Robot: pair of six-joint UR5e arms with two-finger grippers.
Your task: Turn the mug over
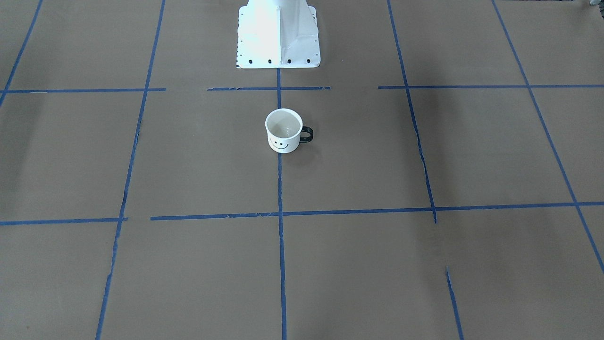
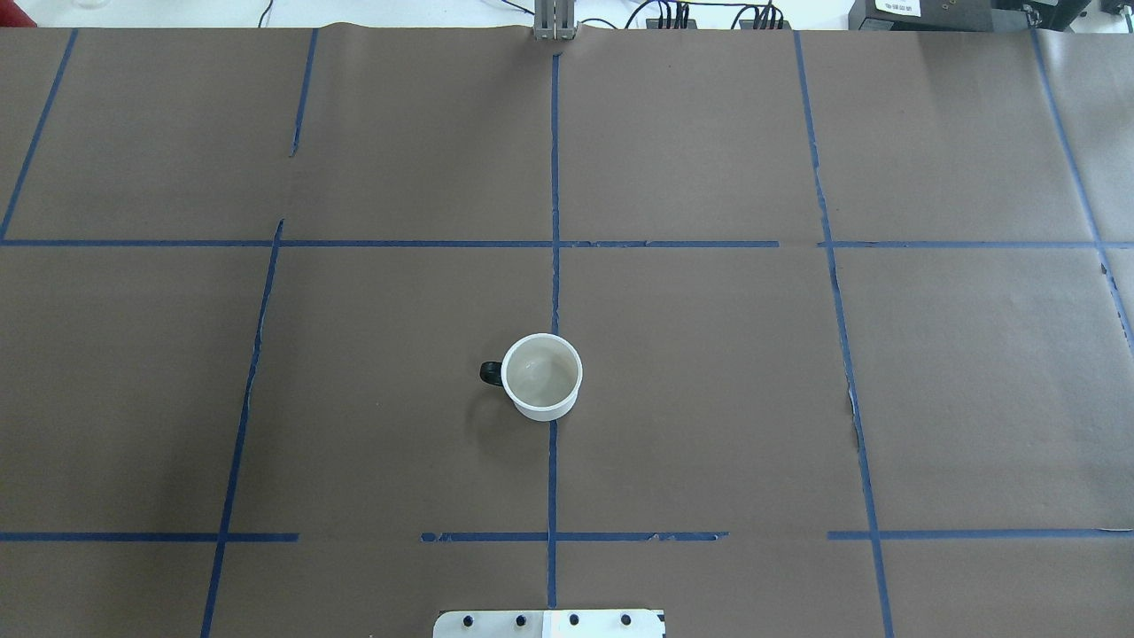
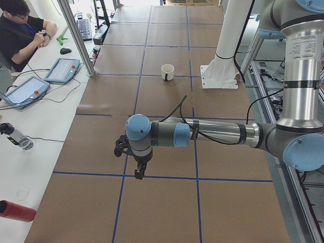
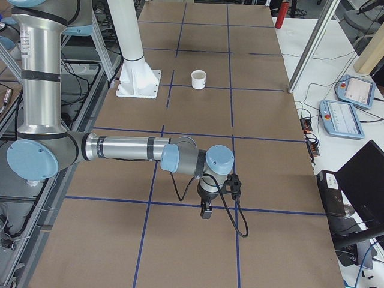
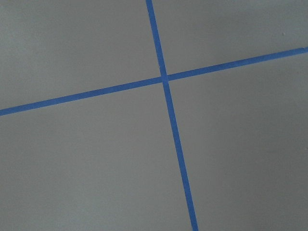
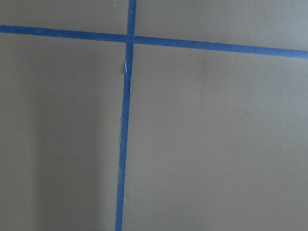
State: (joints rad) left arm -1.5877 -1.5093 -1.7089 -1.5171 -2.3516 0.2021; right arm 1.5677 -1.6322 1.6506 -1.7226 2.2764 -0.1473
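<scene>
The white mug [image 1: 283, 131] stands upright, mouth up, on the brown paper near the table's middle, in front of the robot's base. Its smiley face points away from the robot and its dark handle [image 2: 489, 373] points to the robot's left. It also shows in the overhead view [image 2: 541, 377] and small in both side views [image 3: 167, 72] [image 4: 198, 79]. My left gripper [image 3: 139, 172] hangs high over the table far from the mug, and so does my right gripper [image 4: 206, 211]. Both show only in side views, so I cannot tell if they are open or shut. The wrist views show only paper and tape.
Blue tape lines [image 1: 280, 215] grid the brown paper. The white robot pedestal [image 1: 278, 33] stands at the table's robot side. An operator [image 3: 20, 30] sits beside tablets [image 3: 63, 70], and a red bottle [image 3: 17, 211] stands on the white side bench.
</scene>
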